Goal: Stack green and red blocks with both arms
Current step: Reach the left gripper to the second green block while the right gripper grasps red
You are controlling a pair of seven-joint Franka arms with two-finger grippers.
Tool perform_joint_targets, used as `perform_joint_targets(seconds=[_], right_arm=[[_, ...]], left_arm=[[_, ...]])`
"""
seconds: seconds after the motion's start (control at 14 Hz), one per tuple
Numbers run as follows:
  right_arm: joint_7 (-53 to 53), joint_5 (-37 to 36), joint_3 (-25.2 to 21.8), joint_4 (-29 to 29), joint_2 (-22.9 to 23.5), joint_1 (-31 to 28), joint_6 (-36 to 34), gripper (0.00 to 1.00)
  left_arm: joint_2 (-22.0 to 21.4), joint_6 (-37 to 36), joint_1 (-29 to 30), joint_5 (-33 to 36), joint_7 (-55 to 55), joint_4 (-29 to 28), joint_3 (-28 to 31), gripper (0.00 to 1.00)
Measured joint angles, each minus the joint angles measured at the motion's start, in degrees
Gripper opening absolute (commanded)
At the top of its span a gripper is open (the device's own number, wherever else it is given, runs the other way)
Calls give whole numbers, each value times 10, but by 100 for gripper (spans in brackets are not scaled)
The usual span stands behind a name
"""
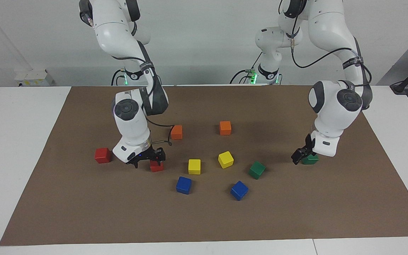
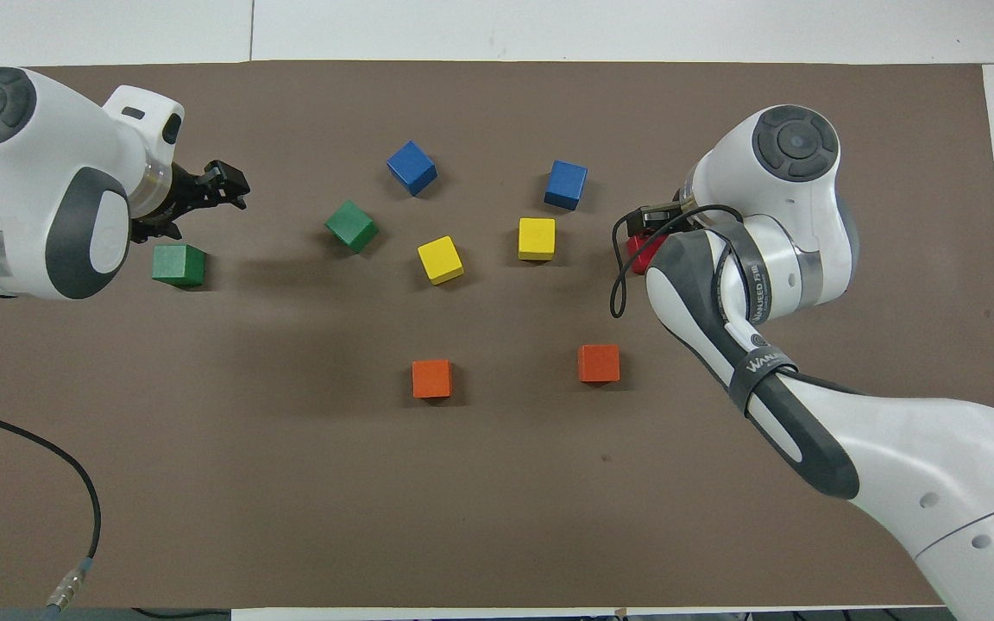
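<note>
You see two red blocks, two green blocks, and orange, yellow and blue cubes. The surface is brown, the arms white.

mat on table; blocks mid-mat; left gripper at outermost green block and right gripper at inner red block, each toward its own end.
</note>
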Motion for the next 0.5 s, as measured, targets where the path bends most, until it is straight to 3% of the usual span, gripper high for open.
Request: perform_joint_targets(seconds=[0.29,0.5], right_arm=[[8,0,2,-17,-6,13,15,100],[10,0,3,-26,-6,18,17,100]], left_arm=[[6,0,-53,0,-98,6,0,100],[39,-16,-82,0,-153,49,1,100]])
